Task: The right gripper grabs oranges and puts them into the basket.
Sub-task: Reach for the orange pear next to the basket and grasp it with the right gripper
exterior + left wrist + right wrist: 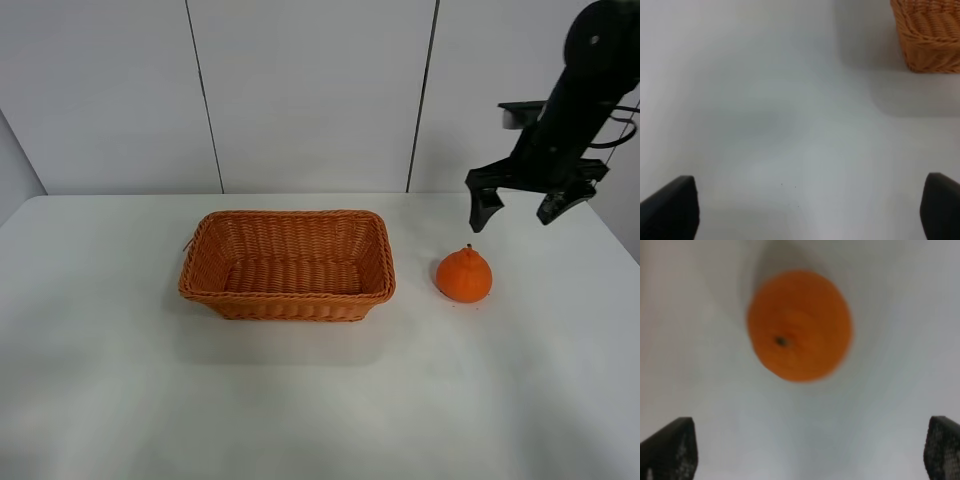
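Observation:
A bright orange (464, 275) with a knob top and a dark stem sits on the white table, just right of the wicker basket (288, 264). The basket is empty. My right gripper (518, 212) hangs open in the air above and behind the orange, a little to its right, touching nothing. The right wrist view looks down on the orange (799, 325), with both black fingertips (670, 447) spread wide at the frame's corners. My left gripper (805, 210) is open over bare table, with a basket corner (930, 35) in its view.
The white table (320, 400) stretches wide in front of the basket. A pale panelled wall (310, 90) stands behind the table's far edge.

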Robot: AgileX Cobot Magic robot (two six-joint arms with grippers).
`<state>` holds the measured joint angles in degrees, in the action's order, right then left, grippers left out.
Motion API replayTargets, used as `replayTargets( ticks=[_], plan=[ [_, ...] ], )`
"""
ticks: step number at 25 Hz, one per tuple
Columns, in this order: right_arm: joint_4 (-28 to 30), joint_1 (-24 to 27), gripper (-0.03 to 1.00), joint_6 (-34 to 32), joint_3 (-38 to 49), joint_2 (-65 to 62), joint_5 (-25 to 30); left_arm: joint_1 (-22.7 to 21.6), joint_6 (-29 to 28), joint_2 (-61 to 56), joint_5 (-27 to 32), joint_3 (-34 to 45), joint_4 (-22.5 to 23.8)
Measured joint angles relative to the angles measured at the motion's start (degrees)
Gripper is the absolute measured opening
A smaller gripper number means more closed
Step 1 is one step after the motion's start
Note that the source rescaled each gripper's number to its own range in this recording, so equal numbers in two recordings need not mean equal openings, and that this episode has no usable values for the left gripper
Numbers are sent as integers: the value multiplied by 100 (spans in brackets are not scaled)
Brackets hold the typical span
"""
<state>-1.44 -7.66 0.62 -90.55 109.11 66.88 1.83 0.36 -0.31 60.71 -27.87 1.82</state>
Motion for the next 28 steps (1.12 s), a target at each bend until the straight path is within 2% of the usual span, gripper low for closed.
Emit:
replayTargets(
  ticks=[4,18,28],
  plan=[
    [-34,-169,100,-20,-193,491,-67,0,0,0,0,0,0],
    [95,-133,100,-242,-201,1522,-1001,0,0,0,0,0,0],
    [144,-27,100,-319,-201,1950,-1336,0,0,0,0,0,0]
  ],
)
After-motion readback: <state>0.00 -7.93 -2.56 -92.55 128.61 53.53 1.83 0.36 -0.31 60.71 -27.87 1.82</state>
